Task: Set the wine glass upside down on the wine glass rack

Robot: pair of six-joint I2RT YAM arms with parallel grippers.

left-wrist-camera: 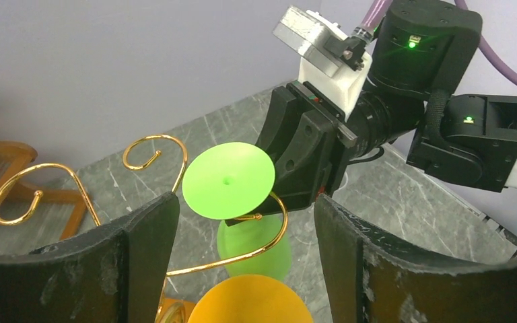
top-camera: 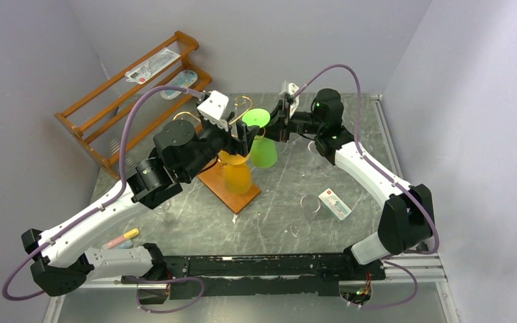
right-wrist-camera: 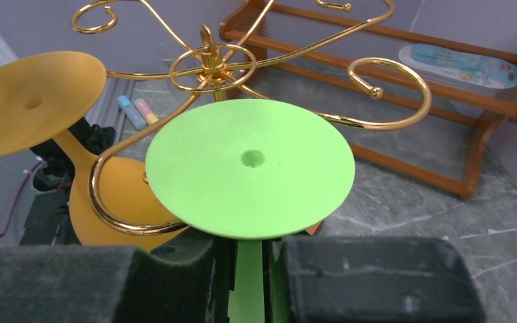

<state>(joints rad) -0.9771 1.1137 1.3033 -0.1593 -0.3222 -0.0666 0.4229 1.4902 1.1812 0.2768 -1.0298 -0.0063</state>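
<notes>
well, marble table (top-camera: pixel 276 202) (grey walls (top-camera: pixel 276 40)); right end effector (right-wrist-camera: pixel 249 282) grips wine glass (right-wrist-camera: pixel 249 168), left end effector (left-wrist-camera: pixel 244 205) spread.

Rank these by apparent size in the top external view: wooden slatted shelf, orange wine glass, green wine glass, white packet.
1. wooden slatted shelf
2. orange wine glass and green wine glass, unranked: they look alike, and the arms partly hide both
3. white packet
</notes>
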